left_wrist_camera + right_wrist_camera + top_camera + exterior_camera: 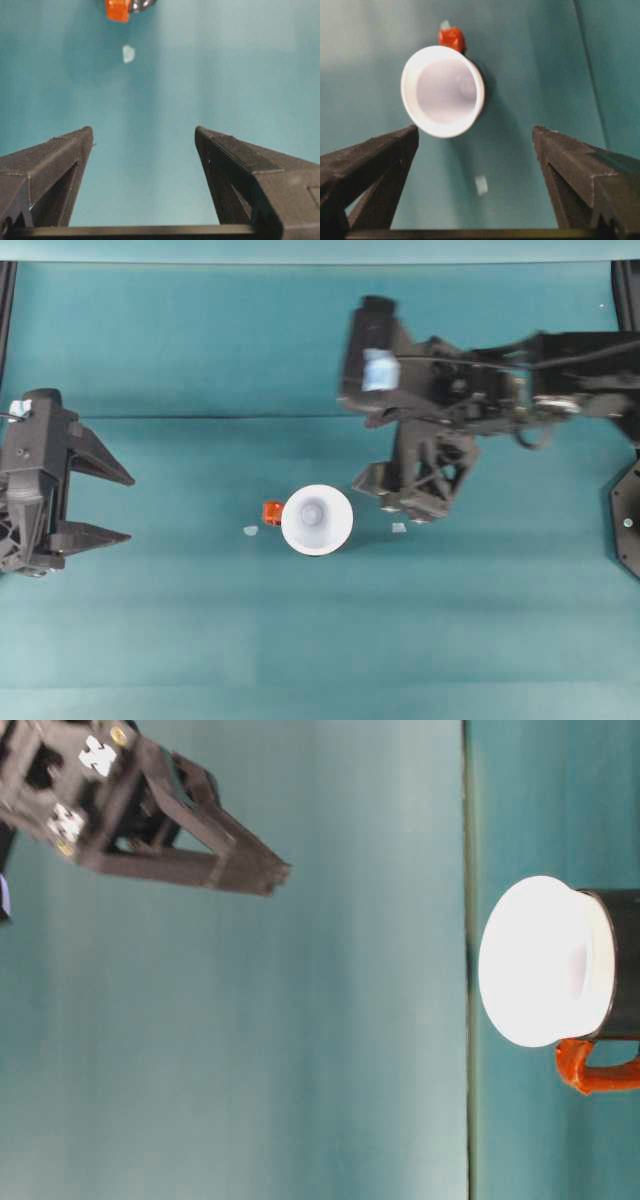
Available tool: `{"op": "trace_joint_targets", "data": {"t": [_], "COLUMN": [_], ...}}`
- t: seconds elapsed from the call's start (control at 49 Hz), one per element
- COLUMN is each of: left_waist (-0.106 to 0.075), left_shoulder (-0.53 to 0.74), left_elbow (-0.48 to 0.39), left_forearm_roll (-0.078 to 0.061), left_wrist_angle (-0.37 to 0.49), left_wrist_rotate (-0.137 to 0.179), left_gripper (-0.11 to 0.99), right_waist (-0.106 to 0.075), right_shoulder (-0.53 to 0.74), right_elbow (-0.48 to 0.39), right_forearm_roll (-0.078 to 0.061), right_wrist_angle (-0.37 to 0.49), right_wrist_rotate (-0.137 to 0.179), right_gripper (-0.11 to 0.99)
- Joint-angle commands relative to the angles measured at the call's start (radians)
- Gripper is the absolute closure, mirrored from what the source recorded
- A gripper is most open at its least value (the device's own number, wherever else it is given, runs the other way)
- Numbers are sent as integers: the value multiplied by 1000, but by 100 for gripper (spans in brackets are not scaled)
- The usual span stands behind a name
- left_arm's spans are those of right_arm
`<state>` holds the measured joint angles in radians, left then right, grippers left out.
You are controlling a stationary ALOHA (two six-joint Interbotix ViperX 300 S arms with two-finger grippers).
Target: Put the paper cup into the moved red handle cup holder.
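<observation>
The white paper cup (pixel 316 519) sits upright inside the black red handle cup holder (pixel 625 960), its rim resting over the holder's top. The red handle (pixel 272 512) sticks out toward the left arm. My right gripper (pixel 395 498) hangs open just right of the cup and raised above the table (pixel 270 875), holding nothing. In the right wrist view the cup (pixel 442 90) lies ahead of the open right gripper (pixel 475 130), apart from it. My left gripper (pixel 130 508) stands open at the far left. In the left wrist view the handle (pixel 118 10) is far beyond the left gripper (pixel 143 131).
Two small pale tape bits lie on the teal table, one tape bit (pixel 250 531) left of the holder and another tape bit (pixel 398 528) right of it under the right gripper. A seam (pixel 220 417) crosses the table behind the cup.
</observation>
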<state>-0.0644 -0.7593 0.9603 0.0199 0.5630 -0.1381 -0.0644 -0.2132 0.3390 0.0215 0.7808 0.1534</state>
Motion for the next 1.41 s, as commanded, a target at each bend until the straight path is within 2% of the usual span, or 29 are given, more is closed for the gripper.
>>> {"op": "trace_joint_targets", "data": {"t": [0.0, 0.184, 0.306, 0.368, 1.389], "left_waist": [-2, 0, -2, -2, -2], "left_shoulder": [-11, -26, -37, -43, -58], "left_elbow": [-9, -6, -26, -37, -32], "left_forearm_roll": [2, 3, 3, 2, 3], "left_wrist_angle": [-5, -5, -11, -14, -9], "left_wrist_rotate": [0, 2, 12, 12, 5], "left_gripper": [-3, -3, -3, -3, -3], "right_waist": [5, 3, 0, 5, 6], "right_shoulder": [-74, -204, -261, -282, -273], "right_elbow": [54, 235, 344, 373, 403], "right_forearm_roll": [0, -2, -2, 0, 2], "right_wrist_angle": [-95, -330, -433, -463, -472], "right_wrist_rotate": [-9, -9, 2, 6, 14], "right_gripper": [5, 5, 5, 5, 5]}}
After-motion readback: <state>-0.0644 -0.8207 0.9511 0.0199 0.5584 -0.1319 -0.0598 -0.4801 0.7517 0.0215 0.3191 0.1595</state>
